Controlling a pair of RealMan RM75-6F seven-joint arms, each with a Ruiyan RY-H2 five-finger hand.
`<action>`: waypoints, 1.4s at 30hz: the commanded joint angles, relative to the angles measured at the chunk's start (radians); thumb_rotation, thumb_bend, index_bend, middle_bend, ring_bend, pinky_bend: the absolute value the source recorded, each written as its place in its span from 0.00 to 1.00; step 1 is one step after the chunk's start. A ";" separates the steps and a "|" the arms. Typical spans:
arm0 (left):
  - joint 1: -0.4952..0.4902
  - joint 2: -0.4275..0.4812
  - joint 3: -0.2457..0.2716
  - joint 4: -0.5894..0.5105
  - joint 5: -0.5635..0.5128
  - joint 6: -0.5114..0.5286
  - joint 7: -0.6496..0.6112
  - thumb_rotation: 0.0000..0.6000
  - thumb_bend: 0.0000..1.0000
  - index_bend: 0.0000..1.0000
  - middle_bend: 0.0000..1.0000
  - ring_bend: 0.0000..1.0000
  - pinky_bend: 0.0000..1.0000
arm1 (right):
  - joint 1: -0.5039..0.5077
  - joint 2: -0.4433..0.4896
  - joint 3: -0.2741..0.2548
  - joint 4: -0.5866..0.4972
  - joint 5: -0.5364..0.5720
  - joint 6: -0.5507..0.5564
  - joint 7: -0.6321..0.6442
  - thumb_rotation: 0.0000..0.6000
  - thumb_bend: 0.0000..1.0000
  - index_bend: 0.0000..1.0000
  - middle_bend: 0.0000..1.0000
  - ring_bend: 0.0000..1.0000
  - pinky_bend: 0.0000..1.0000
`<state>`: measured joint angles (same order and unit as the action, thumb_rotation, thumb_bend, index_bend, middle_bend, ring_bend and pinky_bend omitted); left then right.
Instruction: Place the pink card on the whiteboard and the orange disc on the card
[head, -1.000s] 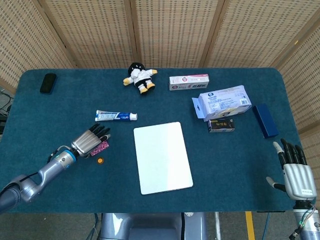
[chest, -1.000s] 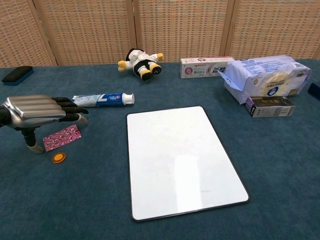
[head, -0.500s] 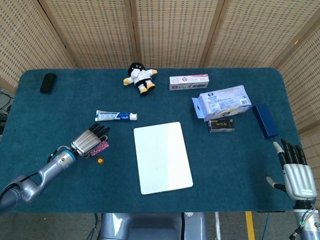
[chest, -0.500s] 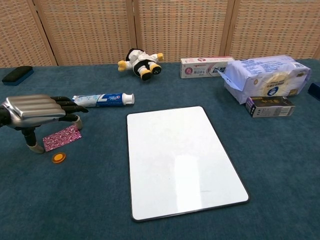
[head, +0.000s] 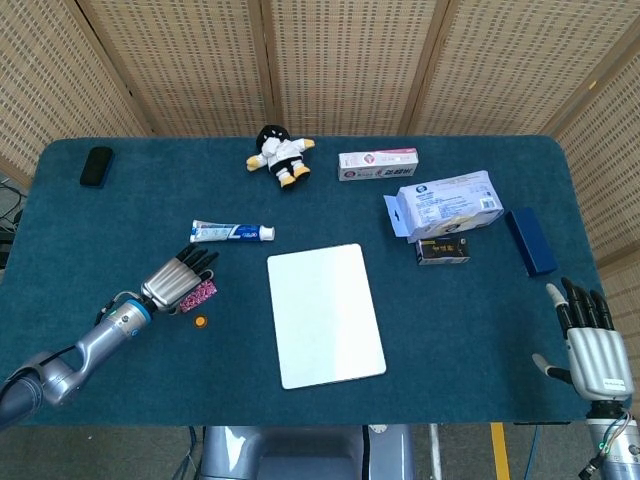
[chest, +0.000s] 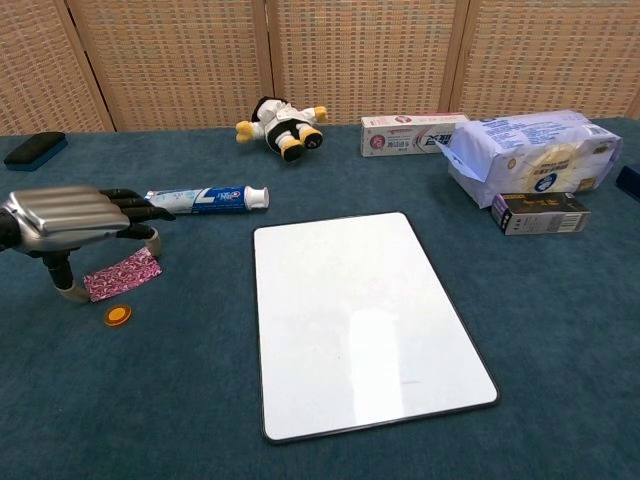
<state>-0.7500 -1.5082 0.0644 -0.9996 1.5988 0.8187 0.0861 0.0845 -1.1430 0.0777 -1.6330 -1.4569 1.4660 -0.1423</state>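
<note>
The pink patterned card (head: 204, 294) (chest: 122, 273) lies on the blue cloth left of the whiteboard (head: 324, 312) (chest: 365, 318). Just in front of the card sits the small orange disc (head: 200, 321) (chest: 117, 316). My left hand (head: 178, 281) (chest: 75, 218) is low over the card with its thumb and one bent finger down at the card's two ends, closing on it. Far away at the table's front right corner, my right hand (head: 590, 345) is held up with fingers spread and holds nothing.
A toothpaste tube (head: 232, 232) lies just behind the left hand. Further back are a plush toy (head: 281, 155), a toothpaste box (head: 377, 163) and a black eraser (head: 96, 165). A tissue pack (head: 447, 203), a small black box (head: 442, 250) and a blue box (head: 530, 241) stand right of the whiteboard.
My left hand has closed a little over the card. The card has shifted slightly left; the disc and right hand have not visibly moved.
</note>
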 joint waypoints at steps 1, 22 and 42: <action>0.000 0.004 -0.005 -0.006 -0.006 0.006 0.003 1.00 0.23 0.44 0.00 0.00 0.00 | 0.000 0.000 0.000 0.000 0.000 0.000 0.000 1.00 0.00 0.00 0.00 0.00 0.00; -0.023 0.098 -0.070 -0.177 -0.069 0.032 0.131 1.00 0.22 0.45 0.00 0.00 0.00 | 0.000 0.001 -0.001 0.000 -0.001 -0.001 0.003 1.00 0.00 0.00 0.00 0.00 0.00; -0.163 -0.028 -0.226 -0.477 -0.314 -0.033 0.553 1.00 0.18 0.45 0.00 0.00 0.00 | 0.001 0.004 -0.002 0.005 -0.001 -0.005 0.022 1.00 0.00 0.00 0.00 0.00 0.00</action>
<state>-0.8841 -1.4927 -0.1380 -1.4535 1.3342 0.8010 0.5852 0.0850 -1.1395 0.0760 -1.6283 -1.4580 1.4610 -0.1206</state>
